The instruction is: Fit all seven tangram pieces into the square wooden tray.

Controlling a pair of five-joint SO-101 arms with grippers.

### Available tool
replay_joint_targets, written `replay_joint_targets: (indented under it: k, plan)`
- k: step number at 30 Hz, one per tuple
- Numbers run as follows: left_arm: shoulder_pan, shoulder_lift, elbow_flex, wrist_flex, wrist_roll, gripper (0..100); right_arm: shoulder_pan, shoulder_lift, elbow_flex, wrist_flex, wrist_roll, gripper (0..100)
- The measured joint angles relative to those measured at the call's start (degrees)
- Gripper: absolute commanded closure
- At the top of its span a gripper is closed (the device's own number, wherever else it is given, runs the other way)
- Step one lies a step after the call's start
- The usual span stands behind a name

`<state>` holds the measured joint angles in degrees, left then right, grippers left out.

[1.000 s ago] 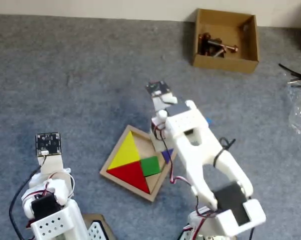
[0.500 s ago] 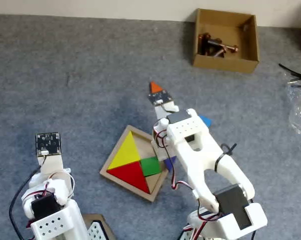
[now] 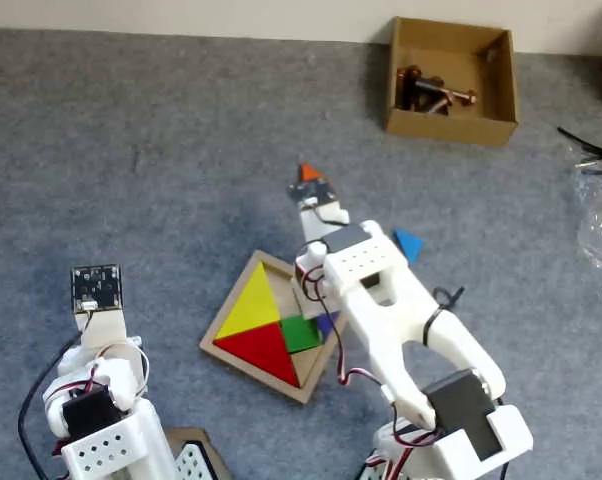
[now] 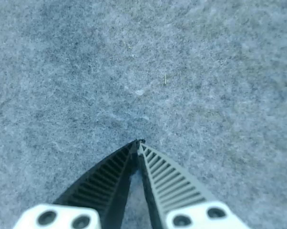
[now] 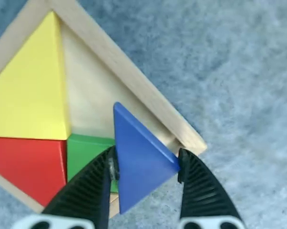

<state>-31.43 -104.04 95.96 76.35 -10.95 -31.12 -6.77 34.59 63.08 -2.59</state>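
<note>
Placement step: right gripper (image 5: 146, 161) clamps blue triangle (image 5: 136, 143) over the bare corner of the tray (image 5: 134, 71). Next move probably calls for aligning and lowering it beside the green square (image 5: 86, 150). Tray holds 3 pieces: yellow triangle (image 5: 29, 90), red triangle (image 5: 29, 164), green square. Left gripper (image 4: 138, 143) pinched closed, over carpet. Cardboard box (image 3: 446, 128) holds copper-coloured parts (image 3: 431, 90).

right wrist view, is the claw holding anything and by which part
Yes: the right claw holds the blue triangle, pinched across its wide part, between its long side and the opposite corner.
</note>
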Motion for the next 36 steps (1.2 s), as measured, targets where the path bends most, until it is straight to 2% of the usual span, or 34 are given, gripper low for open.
replay_joint_targets:
  k: [8,24,28,36]
  plan:
    - [0.00,0.00,0.00,0.00,0.00,99,0.26,0.00,0.00,0.00,-4.92,94.0]
    - [0.00,0.00,0.00,0.00,0.00,99,0.35,0.00,0.00,0.00,-5.19,93.5]
    - [0.00,0.00,0.00,0.00,0.00,99,0.35,0.00,3.69,-3.25,-5.19,93.2]
    - [0.00,0.00,0.00,0.00,0.00,99,0.35,-0.97,4.57,-4.13,-5.19,75.5]
